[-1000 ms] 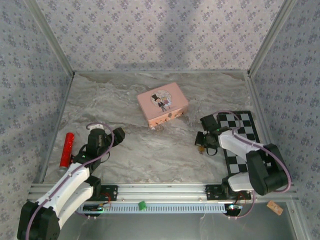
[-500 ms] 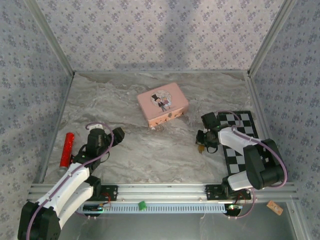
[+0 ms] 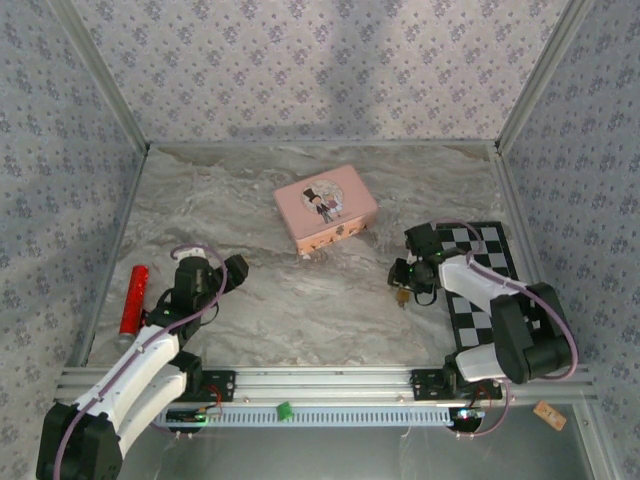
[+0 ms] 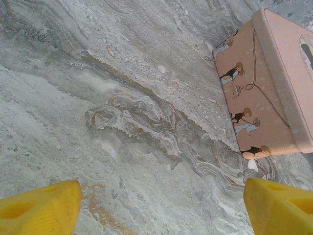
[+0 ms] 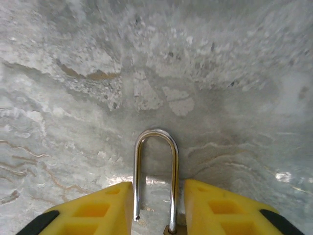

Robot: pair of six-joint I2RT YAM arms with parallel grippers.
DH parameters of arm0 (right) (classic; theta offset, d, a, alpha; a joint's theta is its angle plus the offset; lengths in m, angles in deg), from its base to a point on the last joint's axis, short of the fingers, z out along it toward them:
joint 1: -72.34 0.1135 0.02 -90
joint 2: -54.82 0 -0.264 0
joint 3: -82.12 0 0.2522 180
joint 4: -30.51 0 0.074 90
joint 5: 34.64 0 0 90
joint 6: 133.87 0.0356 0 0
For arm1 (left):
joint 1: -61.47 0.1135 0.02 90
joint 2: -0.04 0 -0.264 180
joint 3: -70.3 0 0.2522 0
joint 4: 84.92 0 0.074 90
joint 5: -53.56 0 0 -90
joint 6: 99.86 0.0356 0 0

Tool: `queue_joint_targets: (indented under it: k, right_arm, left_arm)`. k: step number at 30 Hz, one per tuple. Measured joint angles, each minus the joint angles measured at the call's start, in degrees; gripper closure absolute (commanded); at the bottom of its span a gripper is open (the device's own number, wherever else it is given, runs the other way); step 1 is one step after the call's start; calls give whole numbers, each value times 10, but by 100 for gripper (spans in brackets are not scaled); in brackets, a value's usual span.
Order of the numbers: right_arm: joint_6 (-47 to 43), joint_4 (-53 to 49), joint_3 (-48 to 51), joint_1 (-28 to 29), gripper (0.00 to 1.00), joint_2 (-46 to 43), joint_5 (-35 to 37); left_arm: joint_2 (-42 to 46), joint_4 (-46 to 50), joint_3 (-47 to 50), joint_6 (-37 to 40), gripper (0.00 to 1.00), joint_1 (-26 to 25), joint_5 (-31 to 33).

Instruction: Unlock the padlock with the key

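The padlock (image 3: 402, 296) lies on the marble table, right of centre, a small brass speck under my right gripper (image 3: 406, 284). In the right wrist view its silver shackle (image 5: 156, 134) points away from me between the two yellow fingers (image 5: 93, 208). The shackle's left leg ends free and its right leg runs into the brass body at the frame's bottom edge. My right gripper (image 5: 156, 188) is open, with a thin gap beside the shackle's right leg. The key is hidden. My left gripper (image 3: 238, 268) hangs wide open over bare marble (image 4: 161, 196), holding nothing.
A pink illustrated tin box (image 3: 325, 208) stands at the table's centre back, and its side shows at the right of the left wrist view (image 4: 274, 88). A red cylinder (image 3: 133, 298) lies at the left edge. A checkered board (image 3: 488, 262) lies under the right arm.
My right gripper's fingers have parted from shut, and the right wrist has shifted slightly. The left arm has not moved.
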Motion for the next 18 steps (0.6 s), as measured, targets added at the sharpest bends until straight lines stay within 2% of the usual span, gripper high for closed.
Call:
queue_joint_targets:
  k: [4,5,6,12,13,16,18]
  right_arm:
    - [-23,-17,-8,0,55,-65,21]
    - [-32,-22,-14,0,54,-85,28]
    - [-42,-25,-21,0,53,-103,35]
    - [-94,-14,-46,-2,48,-177,111]
    - [-101,-8,-46,-5,42,-186,128]
    - [-127,43,-31,-22,35,-211,180]
    - [-148,90,-4,-37,24,-229,214]
  left_arm:
    - [-8,14,-18,23,9,7,1]
    - [-12,19,-28,32,2,7,5]
    - [-16,26,-41,42,0,7,13]
    - [-47,26,-107,80,0,7,90]
    - [-54,25,-113,87,0,7,110]
    - [-79,25,-127,109,0,7,173]
    - [-92,19,-131,129,0,7,214]
